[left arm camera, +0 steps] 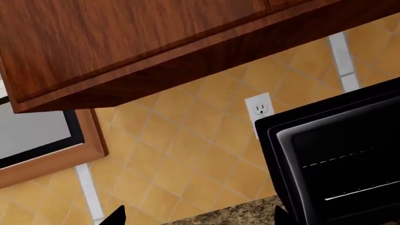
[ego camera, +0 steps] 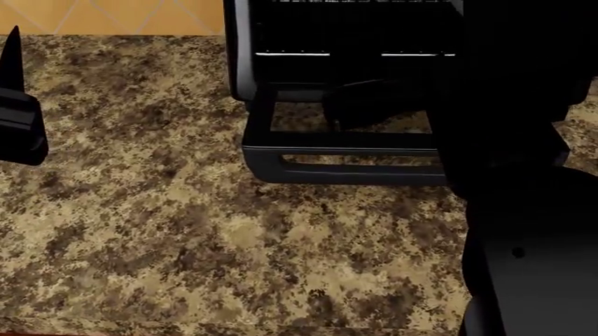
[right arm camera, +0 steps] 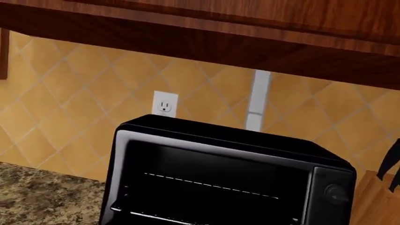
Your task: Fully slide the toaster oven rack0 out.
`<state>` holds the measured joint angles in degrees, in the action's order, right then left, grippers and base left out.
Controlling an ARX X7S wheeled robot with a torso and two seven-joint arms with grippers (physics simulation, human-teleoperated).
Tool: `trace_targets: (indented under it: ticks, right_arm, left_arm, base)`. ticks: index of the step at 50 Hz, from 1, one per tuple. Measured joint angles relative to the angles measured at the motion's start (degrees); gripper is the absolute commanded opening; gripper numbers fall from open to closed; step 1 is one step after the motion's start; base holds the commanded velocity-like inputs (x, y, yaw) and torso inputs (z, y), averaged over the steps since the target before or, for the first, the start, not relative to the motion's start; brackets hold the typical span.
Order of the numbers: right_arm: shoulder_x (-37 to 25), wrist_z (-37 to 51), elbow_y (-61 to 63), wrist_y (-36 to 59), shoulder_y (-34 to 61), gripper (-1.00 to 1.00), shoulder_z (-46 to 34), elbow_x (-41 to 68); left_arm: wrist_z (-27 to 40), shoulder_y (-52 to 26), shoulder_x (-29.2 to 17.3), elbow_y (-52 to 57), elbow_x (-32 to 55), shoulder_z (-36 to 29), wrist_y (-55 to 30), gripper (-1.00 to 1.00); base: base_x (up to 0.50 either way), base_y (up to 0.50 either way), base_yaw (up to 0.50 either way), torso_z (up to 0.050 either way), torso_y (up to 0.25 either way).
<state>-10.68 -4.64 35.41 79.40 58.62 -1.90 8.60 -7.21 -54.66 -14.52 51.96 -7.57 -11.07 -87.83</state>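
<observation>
The black toaster oven (ego camera: 248,63) stands at the back of the counter with its door (ego camera: 346,143) dropped flat. The rack0 (ego camera: 294,53) shows as a thin silvery front bar just inside the oven mouth. The same rack0 (right arm camera: 162,216) is low in the cavity of the toaster oven (right arm camera: 225,140) in the right wrist view. My right gripper (ego camera: 374,101) is a dark shape above the door, close to the rack's front; its fingers blend into the black. My left gripper (left arm camera: 198,218) is open and holds nothing, left of the toaster oven (left arm camera: 337,154).
Speckled granite counter (ego camera: 187,231) spreads in front of the oven. A wooden wall cabinet (right arm camera: 250,28) hangs above, and a white outlet (right arm camera: 164,105) sits on the tiled wall behind. A wooden block (right arm camera: 375,201) stands right of the oven.
</observation>
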Motion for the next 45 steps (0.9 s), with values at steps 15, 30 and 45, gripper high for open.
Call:
trace_targets:
  ticks: [15, 30, 45]
  right_arm:
    - [0.6, -1.5, 0.2, -0.1, 0.0, 1.0, 0.5, -1.7]
    - [0.7, -1.8, 0.9, -0.2, -0.5, 1.0, 0.6, -1.5]
    - [0.5, -1.8, 2.8, 0.6, -0.5, 1.0, 0.4, -1.2]
  left_arm:
    - [-1.2, -0.1, 0.4, -0.4, -1.5, -0.2, 0.3, 1.0]
    - [-1.6, -0.3, 0.8, -0.6, -1.9, 0.1, 0.2, 1.0]
    - [-1.9, -1.6, 1.0, -0.6, -2.3, -0.5, -1.4, 1.0]
  base:
    - [0.47, 0.0, 0.0, 0.0, 0.0]
    - [0.0, 0.0, 0.0, 0.0, 0.0]
    - [0.0, 0.0, 0.0, 0.0, 0.0]
